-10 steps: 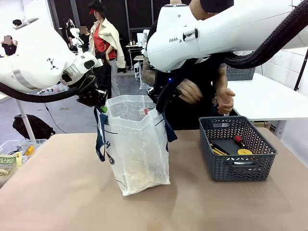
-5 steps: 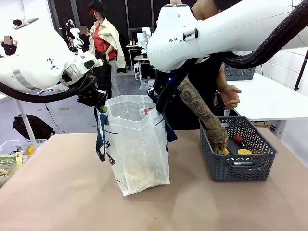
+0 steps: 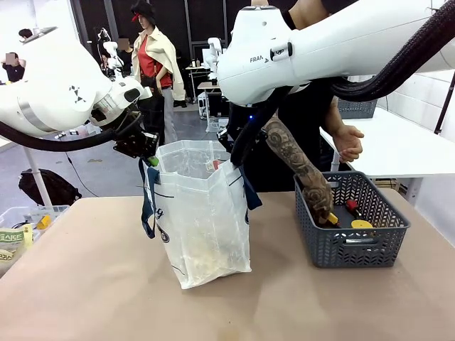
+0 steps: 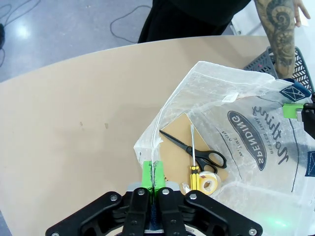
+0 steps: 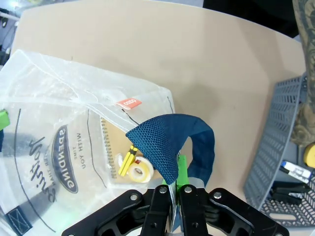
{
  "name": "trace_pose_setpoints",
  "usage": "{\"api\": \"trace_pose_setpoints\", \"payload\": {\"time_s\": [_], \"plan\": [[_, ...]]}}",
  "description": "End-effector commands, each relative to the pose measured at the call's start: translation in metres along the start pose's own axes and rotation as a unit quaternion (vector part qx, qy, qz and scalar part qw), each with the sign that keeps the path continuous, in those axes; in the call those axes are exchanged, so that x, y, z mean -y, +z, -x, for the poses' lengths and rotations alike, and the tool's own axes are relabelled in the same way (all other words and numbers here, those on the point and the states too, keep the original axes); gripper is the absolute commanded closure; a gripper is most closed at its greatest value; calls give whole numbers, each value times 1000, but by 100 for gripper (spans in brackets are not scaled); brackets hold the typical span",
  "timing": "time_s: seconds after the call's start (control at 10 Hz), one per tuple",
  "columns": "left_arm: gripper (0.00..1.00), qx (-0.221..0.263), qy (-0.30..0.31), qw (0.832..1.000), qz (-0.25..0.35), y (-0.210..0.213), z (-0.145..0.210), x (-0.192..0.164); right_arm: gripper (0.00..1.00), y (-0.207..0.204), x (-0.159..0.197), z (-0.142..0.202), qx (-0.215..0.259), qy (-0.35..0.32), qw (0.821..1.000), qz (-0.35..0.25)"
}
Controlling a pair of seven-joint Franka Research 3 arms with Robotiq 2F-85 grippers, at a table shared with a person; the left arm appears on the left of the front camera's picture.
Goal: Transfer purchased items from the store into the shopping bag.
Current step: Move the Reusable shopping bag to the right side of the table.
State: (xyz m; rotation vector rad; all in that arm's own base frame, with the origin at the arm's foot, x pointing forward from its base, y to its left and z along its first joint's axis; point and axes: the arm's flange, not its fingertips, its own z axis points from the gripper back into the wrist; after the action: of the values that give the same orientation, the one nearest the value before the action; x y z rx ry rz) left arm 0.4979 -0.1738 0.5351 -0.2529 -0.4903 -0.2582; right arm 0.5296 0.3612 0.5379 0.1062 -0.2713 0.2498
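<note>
A tan table (image 3: 85, 284) runs across a busy workshop, with a person standing at its far side; on it the shopping bag (image 3: 206, 227) stands upright, its mouth spread wide; the left gripper (image 3: 151, 159) has its green pads pinched tight on the bag's rim at one side; the right gripper (image 3: 234, 160) is clamped the same way on the rim by a navy handle (image 5: 170, 142). Inside lie scissors (image 4: 182, 143), a yellow-handled screwdriver (image 4: 195, 176), a tape roll (image 4: 209, 185) and what looks like a brown notebook (image 4: 177, 129). Well to the right sits the grey basket (image 3: 355, 249); the person's hand (image 3: 318, 204) reaches into it, near a red item (image 3: 351, 206) and a yellow item (image 3: 361, 224).
</note>
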Motion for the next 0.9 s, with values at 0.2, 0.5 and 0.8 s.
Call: {"api": "trace_pose_setpoints", "payload": {"time_s": [0.2, 0.5, 0.8], "plan": [[100, 3, 8, 1000, 4, 3, 2, -1, 100, 2, 2, 0, -3, 4, 1000, -10], [100, 3, 8, 1000, 4, 3, 2, -1, 100, 2, 2, 0, -3, 4, 1000, -10], [100, 3, 8, 1000, 4, 3, 2, -1, 100, 2, 2, 0, -3, 4, 1000, -10]]}}
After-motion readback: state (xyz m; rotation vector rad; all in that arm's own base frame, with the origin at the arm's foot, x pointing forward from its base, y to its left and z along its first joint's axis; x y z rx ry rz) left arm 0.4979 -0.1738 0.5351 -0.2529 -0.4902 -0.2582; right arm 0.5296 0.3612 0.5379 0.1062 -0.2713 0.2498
